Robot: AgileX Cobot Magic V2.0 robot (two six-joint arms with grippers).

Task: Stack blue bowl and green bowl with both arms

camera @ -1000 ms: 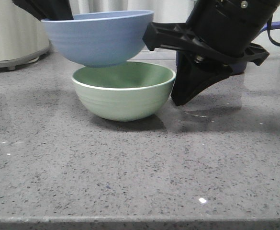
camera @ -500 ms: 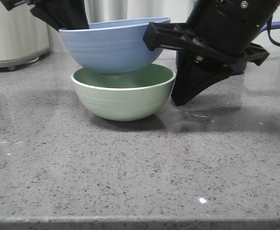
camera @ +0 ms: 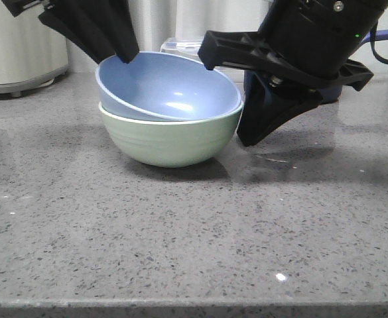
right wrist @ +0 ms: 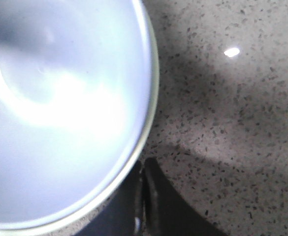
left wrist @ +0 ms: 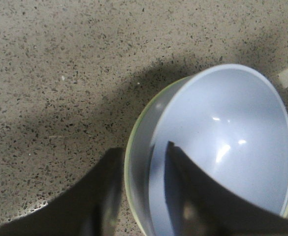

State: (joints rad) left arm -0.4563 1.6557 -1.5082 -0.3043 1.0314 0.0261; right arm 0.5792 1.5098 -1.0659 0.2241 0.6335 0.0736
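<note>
1. The smooth, matte pale sky-blue bowl point(camera: 169, 88) was recorded at centre frame of the front view, seated inside the smooth pale mint-green bowl point(camera: 170, 140) but tilted, its upper-left rim raised and its opening tipped toward the camera. The green bowl stood on the grey speckled stone counter point(camera: 180, 245).
2. Step judged: placement of the blue bowl, release just done.
3. The left gripper point(left wrist: 143, 162) was seen with its fingers point(left wrist: 104, 191) a narrow gap apart, straddling the blue bowl's wall, one inside and one outside; it was judged to have let go of it.
4. The right gripper point(right wrist: 143, 189) was seen with fingers pressed together, holding nothing, just beside the green bowl's rim.
5. Next move judged: the left fingers to be lifted clear.
</note>
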